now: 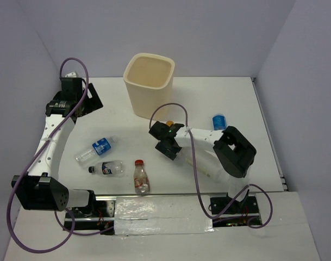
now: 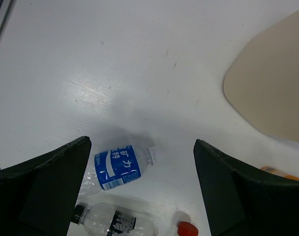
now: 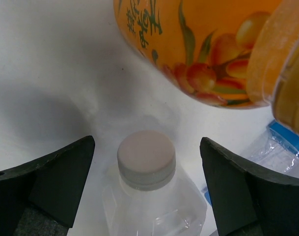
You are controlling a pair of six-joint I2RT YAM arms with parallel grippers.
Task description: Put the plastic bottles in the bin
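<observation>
The cream bin (image 1: 149, 81) stands at the back centre; its wall shows in the left wrist view (image 2: 272, 93). My left gripper (image 1: 88, 103) is open and empty, high above a blue-labelled bottle (image 2: 117, 167), a black-capped bottle (image 2: 110, 222) and a red-capped bottle (image 2: 187, 229). These three lie at the front left (image 1: 97, 149), (image 1: 106, 168), (image 1: 141, 176). My right gripper (image 3: 147, 141) is open, one finger on each side of the white cap of the large plain bottle (image 3: 149, 196), not touching it. The orange bottle (image 3: 203, 44) lies just beyond. A second blue-labelled bottle (image 1: 218, 120) lies at the right.
The right arm (image 1: 233, 149) lies over the large plain bottle (image 1: 206, 166) in the top view. Purple cables loop around both arms. White walls close in the table at the back and sides. Silver tape covers the near edge by the arm bases.
</observation>
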